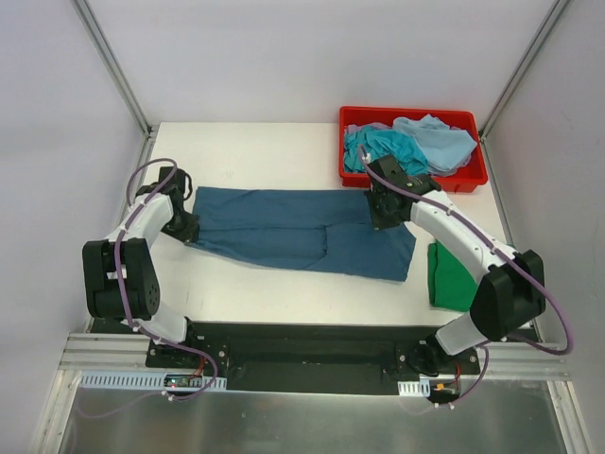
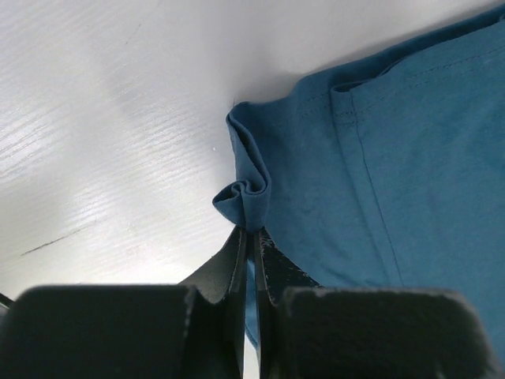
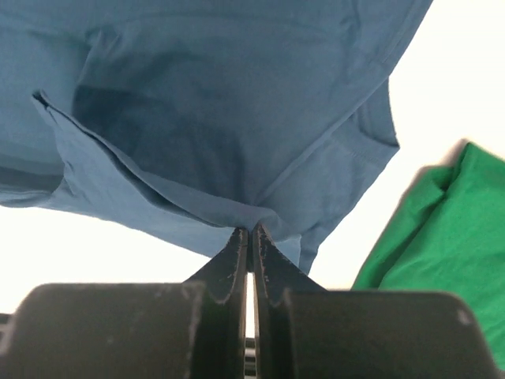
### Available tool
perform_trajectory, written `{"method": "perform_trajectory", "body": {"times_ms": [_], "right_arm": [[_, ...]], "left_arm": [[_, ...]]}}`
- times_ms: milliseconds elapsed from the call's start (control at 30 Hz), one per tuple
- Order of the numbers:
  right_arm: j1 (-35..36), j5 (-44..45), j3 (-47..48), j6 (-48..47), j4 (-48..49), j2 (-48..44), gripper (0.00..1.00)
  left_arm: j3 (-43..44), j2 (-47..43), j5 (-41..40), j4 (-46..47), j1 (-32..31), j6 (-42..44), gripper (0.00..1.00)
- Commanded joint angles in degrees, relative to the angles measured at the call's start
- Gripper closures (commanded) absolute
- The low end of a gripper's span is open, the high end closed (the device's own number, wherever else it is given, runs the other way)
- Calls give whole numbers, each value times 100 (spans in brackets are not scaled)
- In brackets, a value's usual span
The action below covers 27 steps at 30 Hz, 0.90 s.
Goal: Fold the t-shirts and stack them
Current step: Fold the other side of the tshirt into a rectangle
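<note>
A dark teal-blue t-shirt (image 1: 293, 232) lies spread lengthwise across the middle of the table, partly folded. My left gripper (image 1: 186, 227) is shut on its left edge, with the cloth bunched at the fingertips (image 2: 251, 229). My right gripper (image 1: 383, 216) is shut on the shirt a little in from its right edge and lifts the cloth (image 3: 237, 118) a little; the jaws meet at the fabric (image 3: 251, 229). A bright green t-shirt (image 1: 446, 274) lies folded at the table's right front and also shows in the right wrist view (image 3: 442, 237). Turquoise (image 1: 383, 147) and pale blue (image 1: 435, 140) t-shirts are heaped in the bin.
A red plastic bin (image 1: 473, 178) stands at the back right corner of the white table (image 1: 255, 151). Metal frame posts rise at the back corners. Grey walls close in both sides.
</note>
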Motion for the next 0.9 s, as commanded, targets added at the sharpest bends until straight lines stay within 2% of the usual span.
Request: {"method": "perform_trajectory", "body": {"times_ms": [0,367,533,733,867], "right_arm": [[-213,327,490,-347,380,235,99],[-635,248,798,-777,873,683,100],[-688,301,859,-1041,1391,938,99],[-802,257,1264,-1199,1435,1483,98],[-811,721,1631,-1340,1410,1992,94]], "left_arm": [[315,85,-241,-336,69,-100,100],[825,532,-373,-363,87,50,100],[1045,806,-355,-372,87,42,100],[1212,1051,-496,-354,87,-11,100],[1344,1227,-584,-372,96,50,100]]}}
